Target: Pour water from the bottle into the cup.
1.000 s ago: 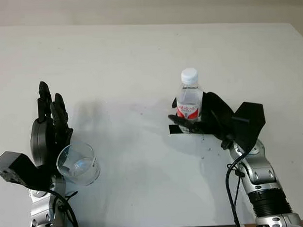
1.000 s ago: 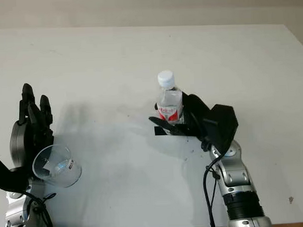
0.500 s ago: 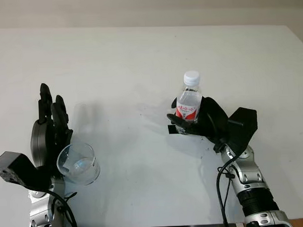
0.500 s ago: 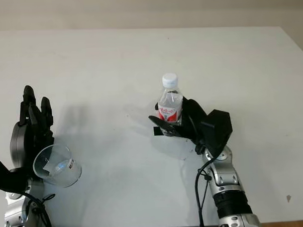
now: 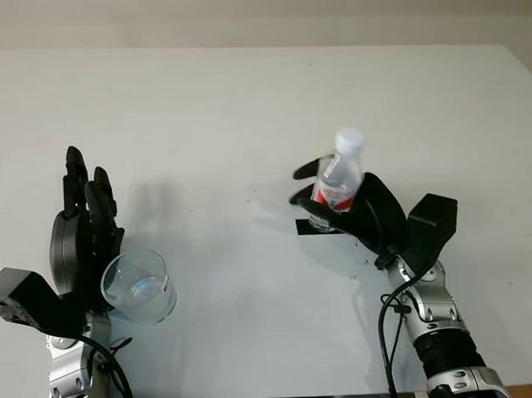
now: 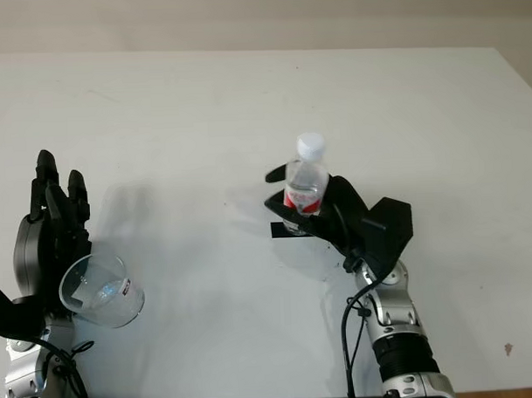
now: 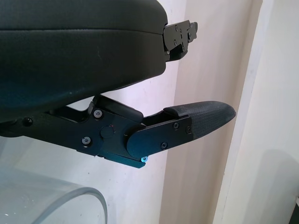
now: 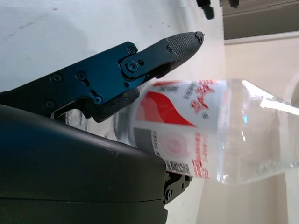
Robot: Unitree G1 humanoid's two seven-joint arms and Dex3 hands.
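Left robot hand point(image 5: 79, 236) is open, black and hard-shelled, with the clear round plastic cup point(image 5: 138, 285) right beside its palm on the matte white worktop point(image 5: 245, 95). Right robot hand point(image 5: 349, 209) is letting go of the clear plastic bottle point(image 5: 338, 181), fingers opening around its red-and-white label, white cap on, bottle tilted a little off upright. A small black tape mark point(image 5: 306, 226) sits on the worktop under the bottle; pale wall beyond the far edge.
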